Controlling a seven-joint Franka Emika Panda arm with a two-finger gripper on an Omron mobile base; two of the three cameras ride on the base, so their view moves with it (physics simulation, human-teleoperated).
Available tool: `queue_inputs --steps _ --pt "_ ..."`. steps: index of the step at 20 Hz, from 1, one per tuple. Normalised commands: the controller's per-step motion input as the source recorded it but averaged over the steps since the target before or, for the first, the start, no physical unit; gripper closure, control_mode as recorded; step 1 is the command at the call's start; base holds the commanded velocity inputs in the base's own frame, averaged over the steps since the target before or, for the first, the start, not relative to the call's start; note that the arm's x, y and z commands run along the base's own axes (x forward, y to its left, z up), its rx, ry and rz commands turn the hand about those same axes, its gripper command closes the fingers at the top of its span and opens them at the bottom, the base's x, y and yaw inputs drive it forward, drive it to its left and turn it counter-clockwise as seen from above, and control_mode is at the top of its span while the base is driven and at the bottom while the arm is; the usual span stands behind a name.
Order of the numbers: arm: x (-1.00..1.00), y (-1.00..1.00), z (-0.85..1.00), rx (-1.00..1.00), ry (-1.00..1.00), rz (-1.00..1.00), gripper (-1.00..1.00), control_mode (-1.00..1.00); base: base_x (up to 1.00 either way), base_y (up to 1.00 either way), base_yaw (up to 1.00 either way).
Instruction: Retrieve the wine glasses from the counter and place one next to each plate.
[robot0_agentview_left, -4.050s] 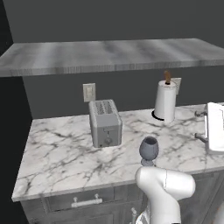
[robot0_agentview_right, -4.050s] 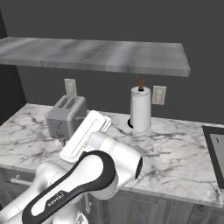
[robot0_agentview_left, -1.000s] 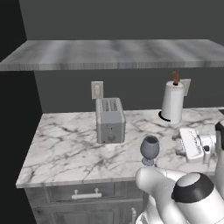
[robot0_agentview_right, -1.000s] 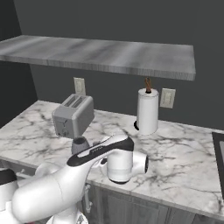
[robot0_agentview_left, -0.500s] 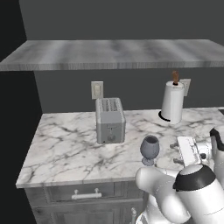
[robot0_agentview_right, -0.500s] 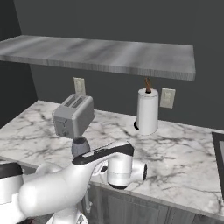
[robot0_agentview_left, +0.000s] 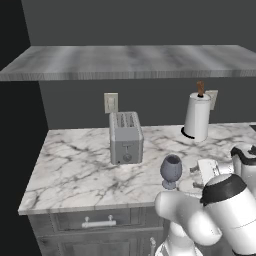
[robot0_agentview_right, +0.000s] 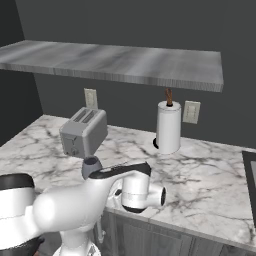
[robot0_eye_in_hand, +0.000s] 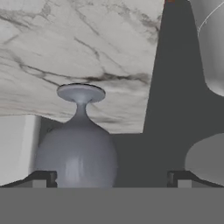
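One wine glass stands near the worktop's front edge, lower centre of the left base view. The hand has swung round toward it, fingers spread wide, holding nothing; a grasp looks imminent.

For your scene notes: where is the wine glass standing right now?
The wine glass stands upright near the counter's front edge, right of and in front of the toaster, close before the open gripper.

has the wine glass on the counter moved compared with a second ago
No. In the left base view the wine glass stands upright at the same spot on the counter, right of and nearer than the toaster, as before.
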Motion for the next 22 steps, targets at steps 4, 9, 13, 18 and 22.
queue_inputs --steps 4,9,13,18,22 --pt "0.41 0.0 -0.31 0.0 0.13 0.0 -1.0 -1.0 0.0 0.0 0.0" --pt "0.24 0.0 -0.25 0.0 0.08 0.0 -1.0 -1.0 0.0 0.0 0.0" --pt "0.09 0.0 -0.18 0.0 0.03 0.0 -1.0 -1.0 0.0 0.0 0.0" --pt "0.0 0.0 -0.05 0.0 0.0 0.0 -1.0 -1.0 0.0 0.0 0.0" --pt "0.0 0.03 0.0 0.0 0.0 0.0 -1.0 -1.0 0.0 0.0 0.0"
